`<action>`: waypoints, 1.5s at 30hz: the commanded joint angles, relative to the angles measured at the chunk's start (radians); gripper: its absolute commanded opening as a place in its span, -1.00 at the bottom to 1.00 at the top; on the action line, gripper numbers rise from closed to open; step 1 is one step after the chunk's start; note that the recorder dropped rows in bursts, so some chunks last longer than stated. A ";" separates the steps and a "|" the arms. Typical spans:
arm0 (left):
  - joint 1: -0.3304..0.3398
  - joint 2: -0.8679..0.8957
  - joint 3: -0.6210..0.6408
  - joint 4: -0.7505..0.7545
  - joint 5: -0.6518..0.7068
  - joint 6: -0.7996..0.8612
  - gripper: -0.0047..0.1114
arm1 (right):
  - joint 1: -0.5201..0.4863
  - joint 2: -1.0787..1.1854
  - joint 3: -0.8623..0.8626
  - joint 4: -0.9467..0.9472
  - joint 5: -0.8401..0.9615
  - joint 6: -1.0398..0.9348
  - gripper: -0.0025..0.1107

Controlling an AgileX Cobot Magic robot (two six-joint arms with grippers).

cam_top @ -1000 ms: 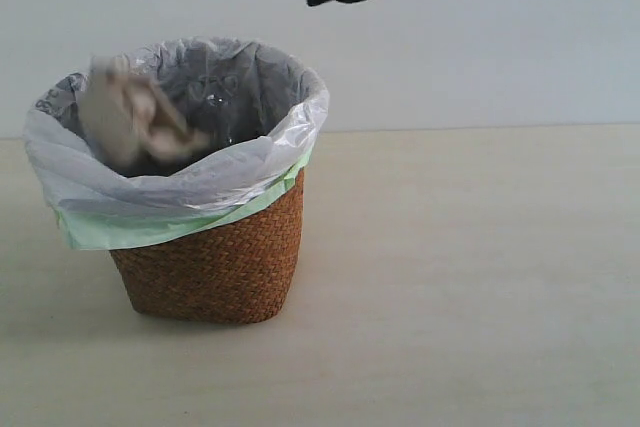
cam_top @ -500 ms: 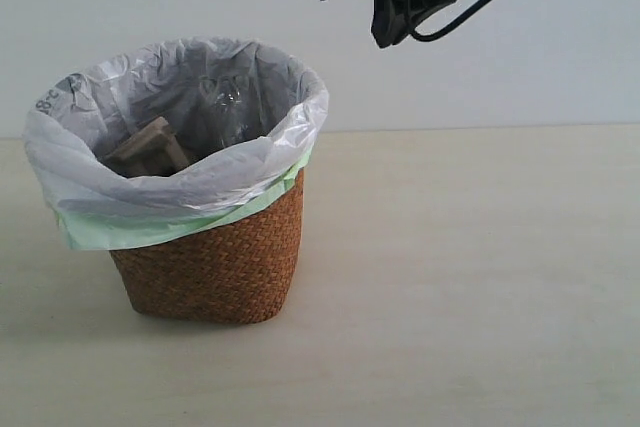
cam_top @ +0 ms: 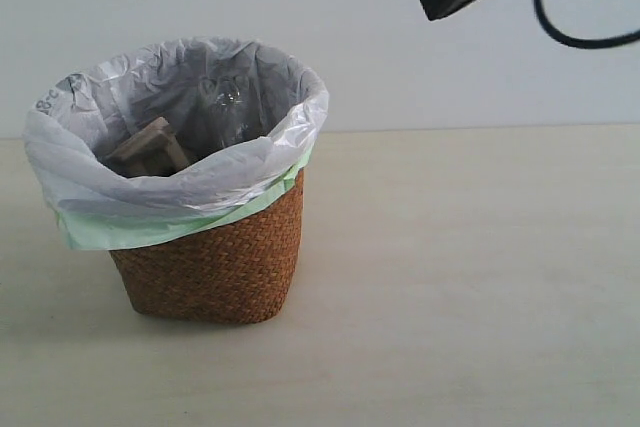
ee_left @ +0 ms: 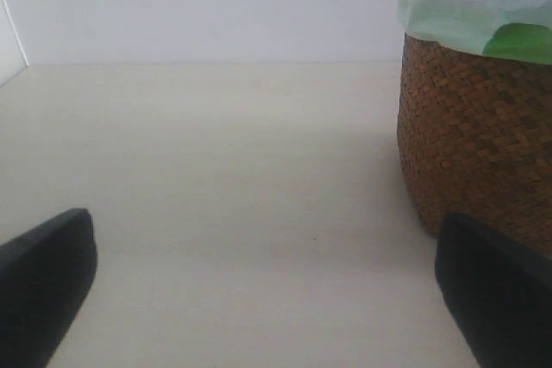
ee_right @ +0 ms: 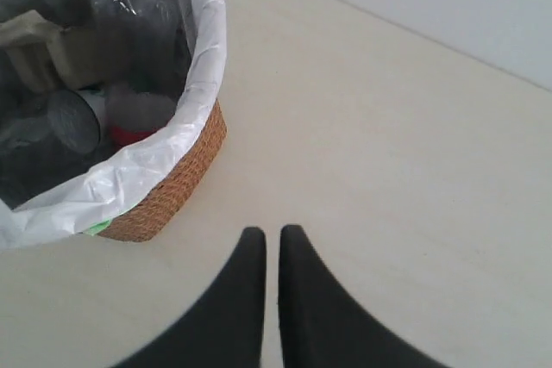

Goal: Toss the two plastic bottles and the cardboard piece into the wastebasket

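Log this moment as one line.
cardboard: in basket | bottles: in basket | left gripper: open, empty | right gripper: shut, empty

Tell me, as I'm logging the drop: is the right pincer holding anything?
No, the right wrist view shows the right pincer shut, nothing between its fingers, above the table.

Pale beige matte tabletop [cam_top: 470,277], flat, with faint wood grain. A plain grey-white wall [cam_top: 480,67] rises straight from the tabletop's far edge. A white upright panel [ee_left: 7,49] meets that wall at one corner of the tabletop; only a sliver shows.
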 commanded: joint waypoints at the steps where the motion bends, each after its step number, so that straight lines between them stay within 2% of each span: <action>1: -0.007 -0.003 -0.004 -0.002 -0.008 -0.009 0.94 | 0.002 -0.163 0.181 -0.010 -0.159 -0.004 -0.96; 13: -0.007 -0.003 -0.004 -0.002 -0.008 -0.009 0.94 | 0.002 -0.599 0.460 -0.016 -0.330 -0.022 -0.96; 28: -0.007 -0.003 -0.004 -0.002 -0.008 -0.009 0.94 | 0.002 -0.996 0.650 -0.021 -0.335 -0.028 -0.96; 33: -0.007 -0.003 -0.004 -0.002 -0.008 -0.009 0.94 | 0.002 -1.070 0.673 -0.013 -0.274 0.014 -0.96; 45: -0.007 -0.003 -0.004 -0.002 -0.008 -0.009 0.94 | 0.002 -1.108 0.673 0.010 -0.274 0.014 -0.96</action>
